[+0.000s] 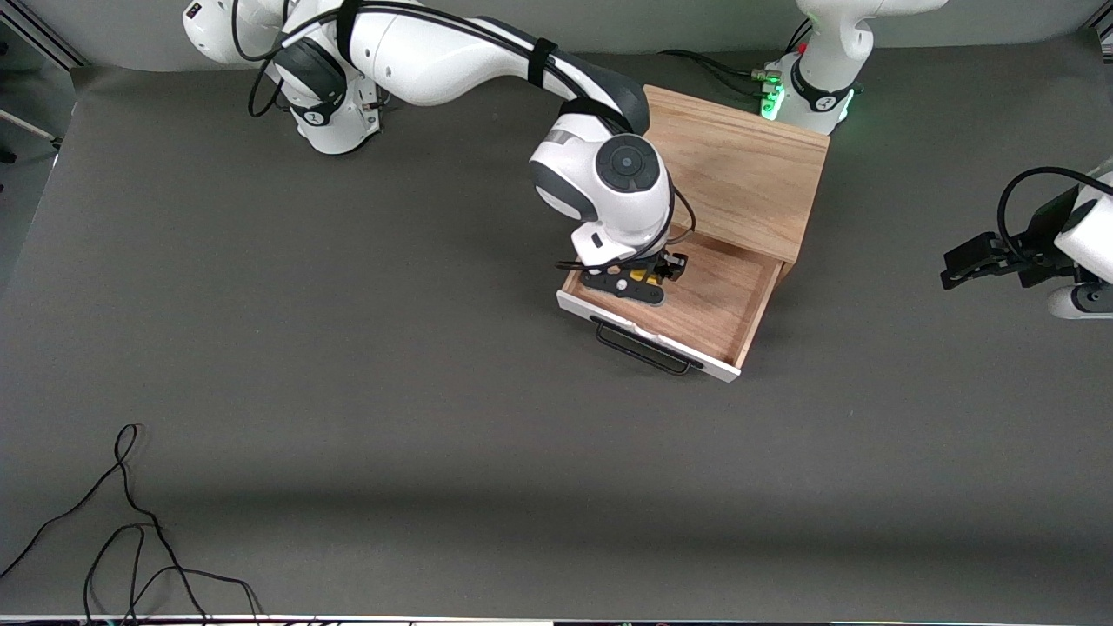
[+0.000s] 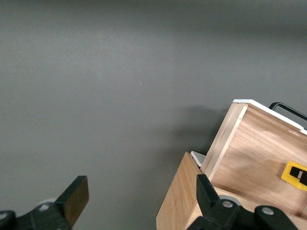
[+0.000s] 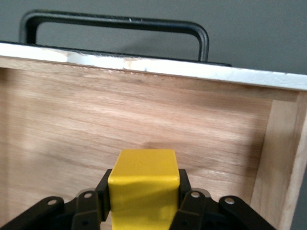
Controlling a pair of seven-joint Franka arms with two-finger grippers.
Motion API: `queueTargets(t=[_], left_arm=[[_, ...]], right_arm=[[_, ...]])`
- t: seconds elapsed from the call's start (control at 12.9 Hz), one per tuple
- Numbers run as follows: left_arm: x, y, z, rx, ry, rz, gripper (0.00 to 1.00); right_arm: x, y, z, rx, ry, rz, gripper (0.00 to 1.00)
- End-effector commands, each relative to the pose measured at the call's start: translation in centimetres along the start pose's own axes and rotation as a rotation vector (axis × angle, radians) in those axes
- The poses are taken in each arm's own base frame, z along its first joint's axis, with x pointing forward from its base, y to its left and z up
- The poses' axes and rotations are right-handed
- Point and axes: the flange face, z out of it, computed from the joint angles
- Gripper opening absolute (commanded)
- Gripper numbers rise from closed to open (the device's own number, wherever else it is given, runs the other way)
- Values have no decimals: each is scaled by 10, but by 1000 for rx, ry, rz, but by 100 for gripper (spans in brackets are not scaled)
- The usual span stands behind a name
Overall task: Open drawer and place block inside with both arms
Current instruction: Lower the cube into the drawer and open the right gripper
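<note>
The drawer [image 1: 722,304] stands pulled out of the light-oak cabinet [image 1: 739,165], its white front panel and black handle [image 1: 643,352] toward the front camera. My right gripper [image 1: 645,276] is down in the drawer, shut on the yellow block [image 1: 642,276]. In the right wrist view the block [image 3: 144,184] sits clamped between the fingers [image 3: 184,184], low over the drawer floor [image 3: 144,115], with the handle [image 3: 115,21] outside the panel. My left gripper [image 1: 956,265] waits open and empty over the table at the left arm's end. In its wrist view the fingers [image 2: 76,199] stand wide apart.
The left wrist view shows the cabinet's corner [image 2: 177,201] and the open drawer [image 2: 259,153] with the block [image 2: 295,175] in it. Loose black cables [image 1: 130,530] lie on the grey table near the front camera at the right arm's end.
</note>
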Motion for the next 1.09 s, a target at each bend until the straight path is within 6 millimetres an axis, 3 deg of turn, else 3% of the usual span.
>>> queueTargets(t=[0.0, 0.08, 0.47, 0.62, 0.85, 1.01], left_arm=[[-9, 1, -4, 10, -1, 21, 100], [-9, 1, -3, 10, -4, 20, 100], [-8, 0, -2, 9, -13, 21, 100], [-8, 0, -2, 9, -13, 21, 100], [-7, 0, -2, 9, -15, 21, 100], [-7, 0, -2, 9, -15, 21, 100]], right_arm=[[-7, -3, 4, 7, 31, 29, 68], [-6, -3, 4, 16, 34, 30, 100], [-5, -4, -1, 20, 49, 26, 100], [-5, -4, -14, 28, 53, 25, 100], [5, 5, -75, 31, 71, 40, 100], [37, 25, -139, 75, 93, 79, 100]])
